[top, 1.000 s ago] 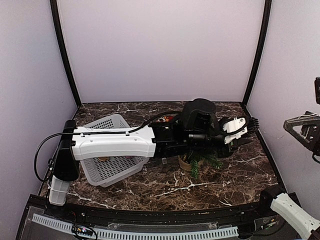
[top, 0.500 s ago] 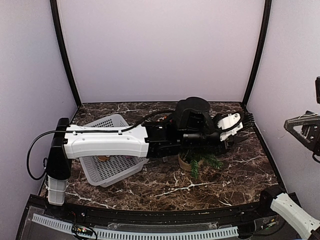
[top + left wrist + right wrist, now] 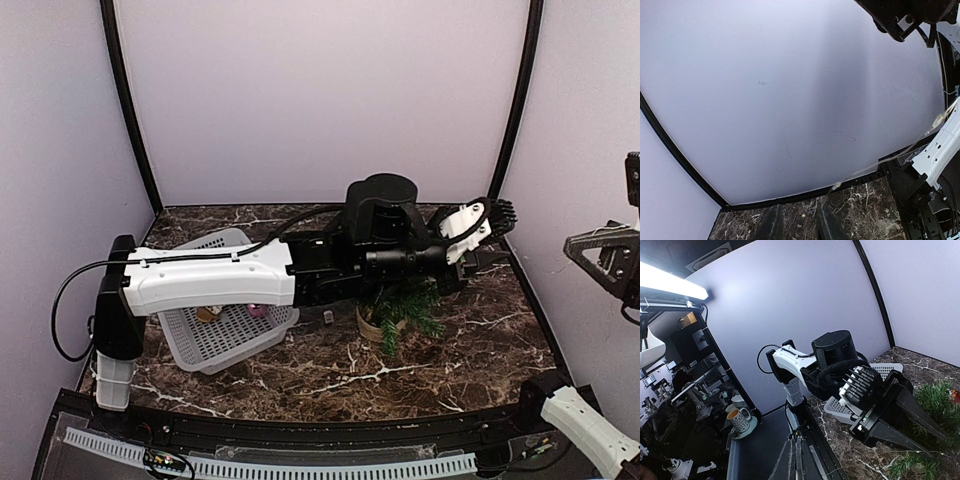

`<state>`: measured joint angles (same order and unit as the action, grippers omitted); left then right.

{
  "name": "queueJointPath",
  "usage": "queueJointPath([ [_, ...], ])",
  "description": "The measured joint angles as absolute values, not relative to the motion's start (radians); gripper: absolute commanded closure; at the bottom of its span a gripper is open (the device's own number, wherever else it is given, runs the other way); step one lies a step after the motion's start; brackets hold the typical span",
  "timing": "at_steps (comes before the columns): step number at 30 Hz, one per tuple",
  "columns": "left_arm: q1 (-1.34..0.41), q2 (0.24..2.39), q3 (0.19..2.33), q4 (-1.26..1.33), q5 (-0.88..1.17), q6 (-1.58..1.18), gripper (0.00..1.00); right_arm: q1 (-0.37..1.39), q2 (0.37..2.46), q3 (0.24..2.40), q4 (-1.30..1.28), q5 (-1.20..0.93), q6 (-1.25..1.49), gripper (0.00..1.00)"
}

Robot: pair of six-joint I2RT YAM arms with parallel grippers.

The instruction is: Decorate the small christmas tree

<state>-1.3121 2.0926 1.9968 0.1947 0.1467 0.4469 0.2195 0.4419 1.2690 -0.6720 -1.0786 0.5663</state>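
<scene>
From where I stand, the left arm lies stretched across the dark marbled surface. Its fingers are held up off the surface near the far right corner, a narrow gap between them and nothing in it that I can see. The small christmas tree, a dark green needle fir in a round beige pot, stands below those fingers and back from their tips, partly under the wrist, touching neither finger. Far back along the same arm, by the elbow, sits the white plastic lattice basket with a couple of small bits in it, too small to name. The right arm's black fingers are pressed together, holding a thin string of lights, raised well off to the tree's right. I'd judge the tree to be light and easy to tip. Its branches look soft and springy and would bend away under a push rather than hold a grip. The pot looks stiff and smooth, the one firm place to pinch, at its rim or low on the trunk just above it. Anything hung on it wants a gentle touch from above.
</scene>
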Motion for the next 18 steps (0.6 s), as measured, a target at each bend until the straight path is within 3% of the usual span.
queueJointPath([
  [10, -1.312, 2.113, 2.014, 0.185, 0.216, 0.434, 0.76, 0.215, 0.442, 1.267, -0.645, -1.085, 0.586, 1.00],
  [18, -1.312, 2.114, 2.014, 0.184, 0.253, 0.429, 0.92, 0.215, 0.442, 1.267, -0.628, -1.087, 0.590, 1.00],
])
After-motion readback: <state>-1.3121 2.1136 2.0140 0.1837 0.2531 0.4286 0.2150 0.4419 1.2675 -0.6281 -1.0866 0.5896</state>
